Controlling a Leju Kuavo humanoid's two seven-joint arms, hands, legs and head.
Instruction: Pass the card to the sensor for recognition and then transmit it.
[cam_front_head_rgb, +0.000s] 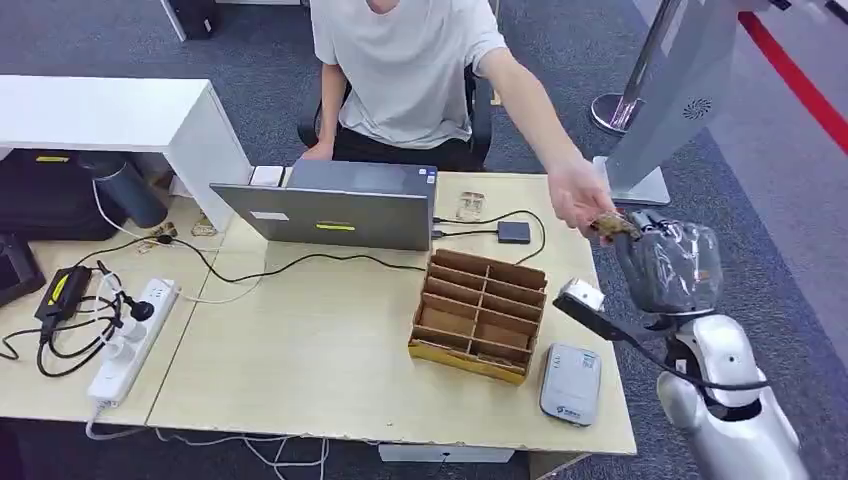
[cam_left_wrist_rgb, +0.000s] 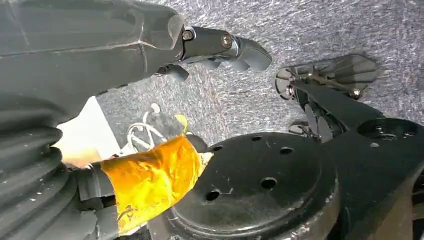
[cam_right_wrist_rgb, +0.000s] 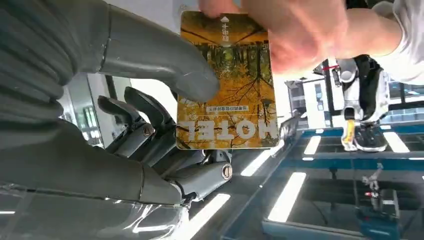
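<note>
The card (cam_right_wrist_rgb: 225, 85) is yellow-orange with a forest picture and the word HOTEL. My right hand (cam_right_wrist_rgb: 125, 125) pinches it between the thumb and the darker fingers. A person's hand (cam_right_wrist_rgb: 295, 35) grips the card's other end. In the head view my right hand (cam_front_head_rgb: 668, 265) is raised beyond the table's right edge, and the card (cam_front_head_rgb: 612, 226) sits between it and the person's hand (cam_front_head_rgb: 578, 198). The grey sensor box (cam_front_head_rgb: 571, 383) lies on the table's near right corner, below my hand. My left hand (cam_left_wrist_rgb: 220, 45) hangs over the carpet, fingers out, holding nothing.
A cardboard divider box (cam_front_head_rgb: 480, 313) stands left of the sensor. A laptop (cam_front_head_rgb: 340, 205) faces the seated person at the back. A power strip (cam_front_head_rgb: 130, 340) with cables lies at the left. A grey stand (cam_front_head_rgb: 660, 110) rises at the back right.
</note>
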